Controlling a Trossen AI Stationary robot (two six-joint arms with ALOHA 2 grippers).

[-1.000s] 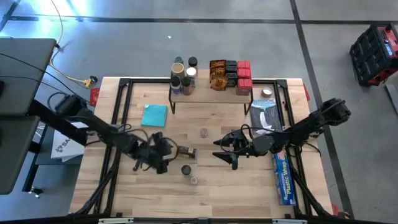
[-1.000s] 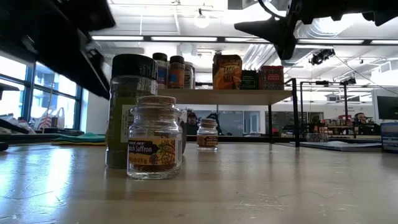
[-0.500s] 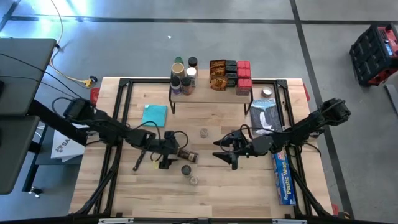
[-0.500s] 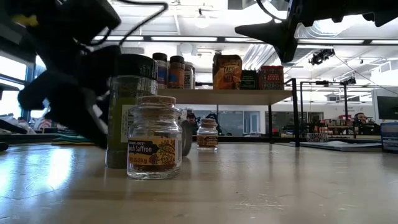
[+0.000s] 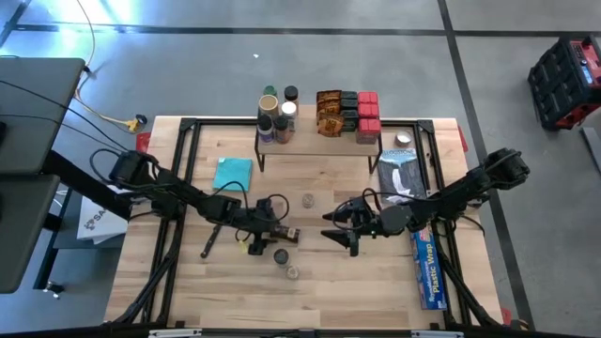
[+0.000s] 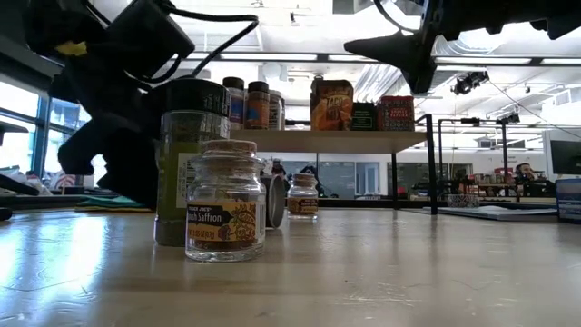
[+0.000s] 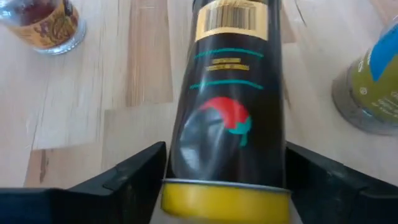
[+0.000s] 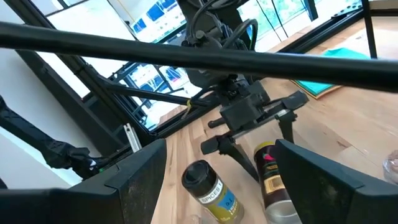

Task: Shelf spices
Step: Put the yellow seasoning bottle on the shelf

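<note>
Left gripper (image 5: pixel 266 228) had moved from about 8 o'clock of the worktop (image 5: pixel 319 291) toward centre over the last second, and now straddled the lying jar (image 5: pixel 281 230), fingers (image 7: pixel 118 180) spread wide either side of it, not closed yet, so judged as pre-grasp on the next spice for the shelf (image 5: pixel 319 141). Lying jar sat just left of worktop centre, on its side, dark label with a red and teal mark and barcode, yellow lid (image 7: pixel 227 198) toward the wrist camera. Green-contents jar with black lid (image 5: pixel 281 255) stood just at 6 o'clock of it, small saffron jar (image 5: pixel 292 272) beyond that, another small jar (image 5: pixel 308 199) at centre. Shelf at 12 o'clock already carried jars, orange-brown packets and red boxes. Right gripper (image 5: pixel 331 225) hung unchanged above worktop at 3 o'clock of the lying jar, fingers apart, holding nothing
</note>
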